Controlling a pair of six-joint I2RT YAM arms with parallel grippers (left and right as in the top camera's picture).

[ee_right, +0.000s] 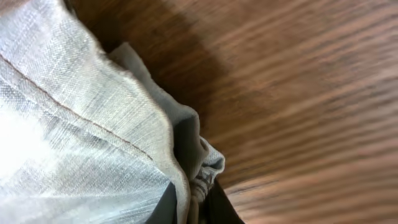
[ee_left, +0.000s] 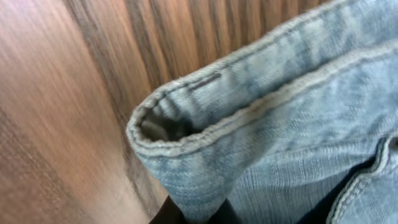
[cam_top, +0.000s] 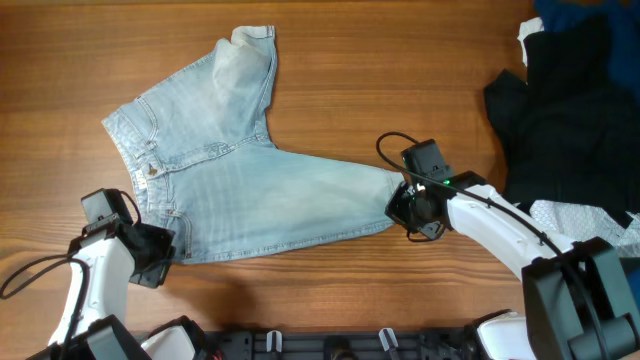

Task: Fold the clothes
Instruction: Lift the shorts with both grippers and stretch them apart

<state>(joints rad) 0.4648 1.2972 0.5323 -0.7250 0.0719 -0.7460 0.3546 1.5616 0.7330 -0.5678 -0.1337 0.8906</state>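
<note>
Jeans [cam_top: 250, 190]: spread on table [cam_top: 400, 80], mid-frame.
Left gripper [cam_top: 165, 250]: clamped on waistband corner, lower left.
Right gripper [cam_top: 403, 205]: clamped on leg hem, right of centre.

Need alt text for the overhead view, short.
Pale blue jeans lie on a wooden table, one leg stretched right, the other angled toward the far edge. The left gripper holds the waistband corner, the right gripper the stretched leg's hem. A black garment sits far right.
</note>
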